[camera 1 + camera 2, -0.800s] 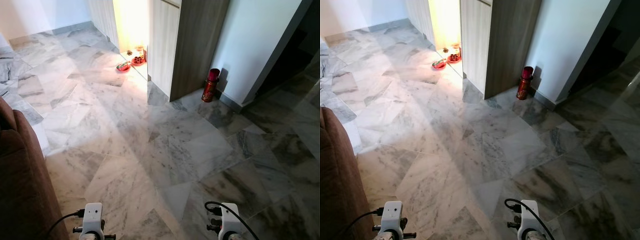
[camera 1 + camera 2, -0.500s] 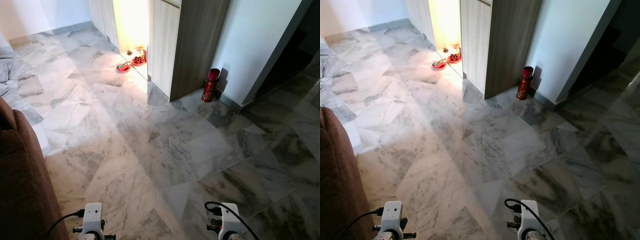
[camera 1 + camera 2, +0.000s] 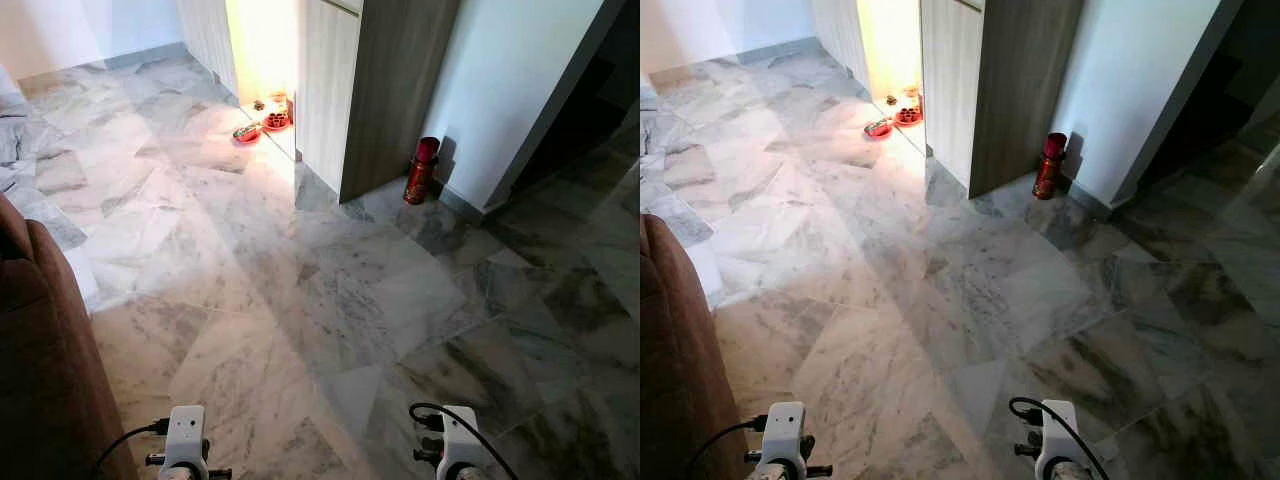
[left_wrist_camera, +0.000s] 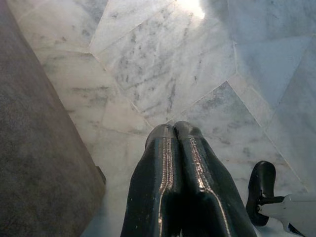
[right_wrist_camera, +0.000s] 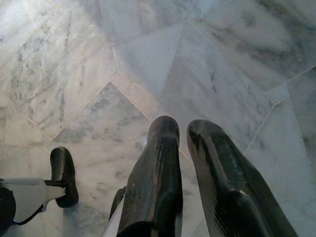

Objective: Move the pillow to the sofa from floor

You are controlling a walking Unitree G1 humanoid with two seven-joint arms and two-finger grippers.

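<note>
The brown sofa [image 3: 40, 370] stands along the left edge, its side reaching down to the marble floor [image 3: 330, 300]. Both arms hang low at the bottom of the eye views, the left wrist [image 3: 186, 440] close to the sofa and the right wrist [image 3: 458, 445] over open floor. In the left wrist view my left gripper [image 4: 174, 129] is shut with its fingers pressed together, empty, above floor tiles beside the sofa's side [image 4: 39, 148]. In the right wrist view my right gripper [image 5: 183, 129] has a narrow gap between its fingers and holds nothing.
A wooden cabinet [image 3: 385, 90] juts out at the back, with a red cylinder [image 3: 421, 170] standing at its right corner by the white wall. Red dishes [image 3: 262, 125] lie in a lit recess at the back. A dark doorway [image 3: 590, 110] opens at the right.
</note>
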